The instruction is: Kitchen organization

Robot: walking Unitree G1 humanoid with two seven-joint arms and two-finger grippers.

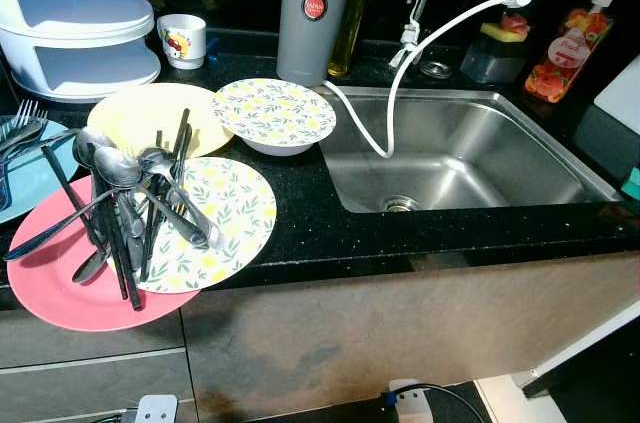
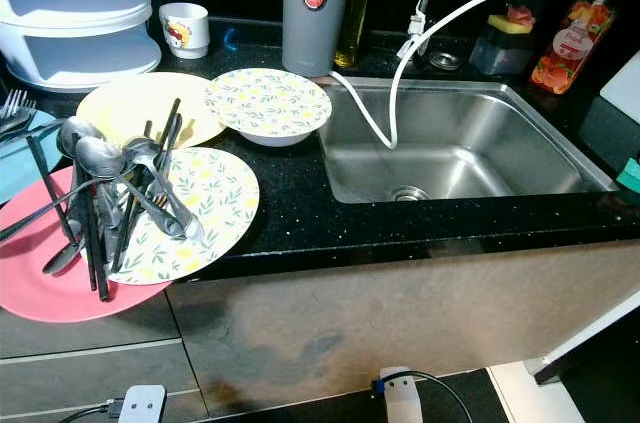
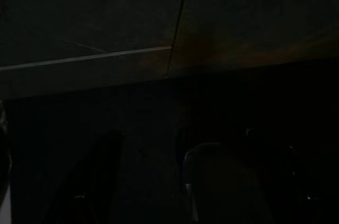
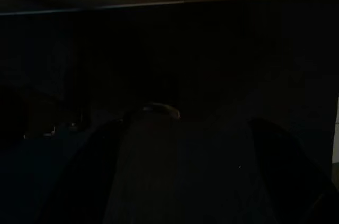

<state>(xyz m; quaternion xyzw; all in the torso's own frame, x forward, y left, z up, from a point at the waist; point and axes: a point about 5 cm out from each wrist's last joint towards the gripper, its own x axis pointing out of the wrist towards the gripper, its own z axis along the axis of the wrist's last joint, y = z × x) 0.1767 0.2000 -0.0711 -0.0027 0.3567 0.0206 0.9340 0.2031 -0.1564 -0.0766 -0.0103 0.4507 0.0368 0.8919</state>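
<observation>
Both arms hang idle down by the cabinet front, so everything on the counter sits well above and ahead of them. The left gripper point(image 3: 180, 181) looks spread, with two dark fingers apart; the right gripper point(image 4: 183, 171) looks the same (both wrist views are very dark, so that's a loose read).

The risk is the cutlery pile point(image 1: 125, 208). Spoons and black chopsticks are heaped criss-cross over the pink plate point(image 1: 50, 288) and the leaf-patterned plate point(image 1: 235, 208), and both plates overhang the counter edge point(image 1: 420, 243). Grab one plate and I'd bet the pile slides off, or the plate tips onto the floor. The patterned bowl point(image 1: 275, 115) perched beside the sink point(image 1: 470, 158) could get knocked in too.
</observation>
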